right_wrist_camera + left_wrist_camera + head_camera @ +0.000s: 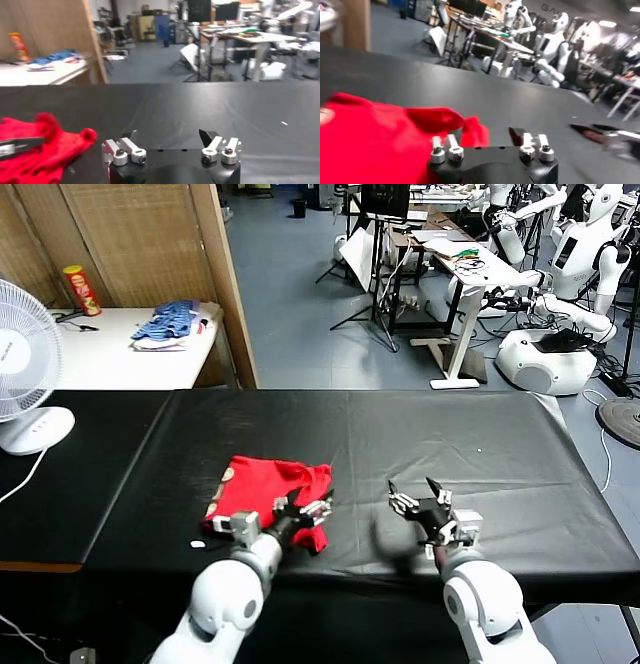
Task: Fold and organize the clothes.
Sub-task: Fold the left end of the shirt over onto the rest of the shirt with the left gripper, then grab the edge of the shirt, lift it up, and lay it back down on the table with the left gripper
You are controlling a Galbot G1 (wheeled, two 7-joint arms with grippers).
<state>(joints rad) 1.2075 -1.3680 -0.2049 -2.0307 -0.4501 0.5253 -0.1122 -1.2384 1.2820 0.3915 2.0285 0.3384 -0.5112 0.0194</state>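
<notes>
Red cotton, the T-shirt [262,492] lies crumpled and partly folded on the black-covered surface [480,434], its bulk just ahead of the left end effector [303,511] and to that end effector's outer side. A strip of brown-and-white print shows along the shirt's edge farthest from the right arm. The left end effector is held up over the shirt's near corner. In the left wrist view its fingers [451,147] stand spread apart with a red fold [470,135] bunched up ahead of and between them; whether a fingertip touches the fabric cannot be told, and the fingers are not pinched on it.

The right end effector [420,494] hovers well above bare black cover, beside the left one and clear of the shirt, which lies off to its inner side. Its fingers [131,147] are splayed wide with nothing between them.

Past the far edge of the surface, well beyond the left end effector, a white side table [120,354] carries a blue striped pile of clothes [172,324] and a red and yellow can [82,290]. A white fan [25,374] stands on the surface, far out on the left arm's side.
</notes>
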